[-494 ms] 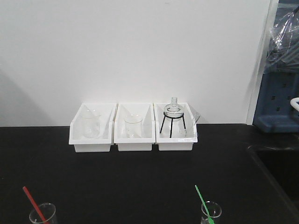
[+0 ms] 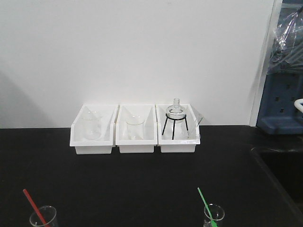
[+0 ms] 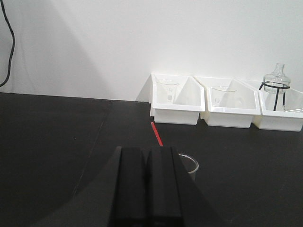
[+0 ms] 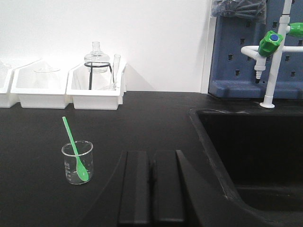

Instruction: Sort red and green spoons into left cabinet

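The red spoon stands tilted in a small glass beaker at the front left of the black counter; its handle shows above my left gripper, which is shut and empty just in front of that beaker. The green spoon stands in a second beaker at the front right. In the right wrist view the green spoon and its beaker sit left of my right gripper, which is shut and empty. The grey shelving cabinet is out of view.
Three white plastic bins with glassware stand against the back wall; the right one holds a flask on a black tripod. A deep black sink lies at the right, with a blue pegboard and a white tap with green knobs behind.
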Robot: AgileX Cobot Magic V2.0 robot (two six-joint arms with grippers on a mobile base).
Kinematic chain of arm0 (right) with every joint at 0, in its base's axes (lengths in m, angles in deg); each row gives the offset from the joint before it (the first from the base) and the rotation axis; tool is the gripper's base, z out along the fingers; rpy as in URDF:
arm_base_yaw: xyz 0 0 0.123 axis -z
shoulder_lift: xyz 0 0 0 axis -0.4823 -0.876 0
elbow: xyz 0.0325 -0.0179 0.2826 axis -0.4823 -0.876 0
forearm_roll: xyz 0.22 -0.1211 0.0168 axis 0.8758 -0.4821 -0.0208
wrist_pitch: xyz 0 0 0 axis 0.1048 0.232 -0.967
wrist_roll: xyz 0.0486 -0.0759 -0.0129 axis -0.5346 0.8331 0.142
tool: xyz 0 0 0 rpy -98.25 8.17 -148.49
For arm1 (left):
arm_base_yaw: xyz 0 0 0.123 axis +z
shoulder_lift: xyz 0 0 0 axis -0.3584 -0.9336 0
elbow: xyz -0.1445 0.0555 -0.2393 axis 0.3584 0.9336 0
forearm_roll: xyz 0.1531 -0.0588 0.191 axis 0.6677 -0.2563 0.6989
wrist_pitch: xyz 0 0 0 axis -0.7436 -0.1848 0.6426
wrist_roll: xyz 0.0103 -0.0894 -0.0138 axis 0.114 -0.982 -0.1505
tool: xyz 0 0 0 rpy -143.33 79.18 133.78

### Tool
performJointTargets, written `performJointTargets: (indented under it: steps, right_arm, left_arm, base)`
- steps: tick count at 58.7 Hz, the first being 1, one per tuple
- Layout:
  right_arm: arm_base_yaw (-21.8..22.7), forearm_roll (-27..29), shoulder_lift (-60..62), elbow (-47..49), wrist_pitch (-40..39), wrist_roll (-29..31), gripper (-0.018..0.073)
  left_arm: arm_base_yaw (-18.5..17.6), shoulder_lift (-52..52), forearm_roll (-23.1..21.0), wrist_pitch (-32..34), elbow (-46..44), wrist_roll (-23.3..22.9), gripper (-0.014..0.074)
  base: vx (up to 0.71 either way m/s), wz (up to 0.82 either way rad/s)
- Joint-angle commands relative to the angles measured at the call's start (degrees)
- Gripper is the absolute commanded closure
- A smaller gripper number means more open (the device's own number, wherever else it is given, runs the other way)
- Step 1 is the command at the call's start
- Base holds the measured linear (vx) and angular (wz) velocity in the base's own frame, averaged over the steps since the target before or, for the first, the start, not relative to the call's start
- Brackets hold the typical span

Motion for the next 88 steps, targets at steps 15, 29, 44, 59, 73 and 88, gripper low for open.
performJointTargets:
  steps: [15, 29, 44, 59, 73, 88]
  right_arm:
    - [0.15, -0.12, 0.72, -0.66, -4.76, 0.3, 0.0568]
    - [0.15, -0.12, 0.72, -0.66, -5.16, 0.3, 0.0568]
    - [0.2, -0.12, 0.72, -0.59, -7.8, 0.3, 0.0568]
    - [0.2, 3.27, 0.72, 1.21, -19.35, -4.6, 0.0568]
    - [0.2, 8.59, 0.72, 7.47, -24.26, -6.27, 0.0568]
    - [0.2, 9.11, -1.6, 12.71, -17.42, -5.42, 0.0564]
  left_arm:
    - [-0.14, 1.2, -0.01, 4.59, -0.13, 0.04, 0.0603]
    - [-0.14, 1.2, 0.03, 4.75, -0.13, 0.66, 0.0603]
    - [-0.14, 1.2, 0.03, 8.46, -0.51, 0.56, 0.0603]
    - [-0.14, 1.2, -0.03, 19.56, -1.98, -1.65, 0.0603]
    - [-0.14, 1.11, 0.15, 16.54, -11.73, -1.37, 0.0603]
    - [-0.14, -1.28, 0.21, 7.88, -19.63, -0.88, 0.0603]
  base:
    - [0.0, 0.0]
    - [0.0, 0.0]
    - [0.0, 0.0]
    - [0.0, 0.0]
    - [0.0, 0.0]
    - [0.0, 0.0]
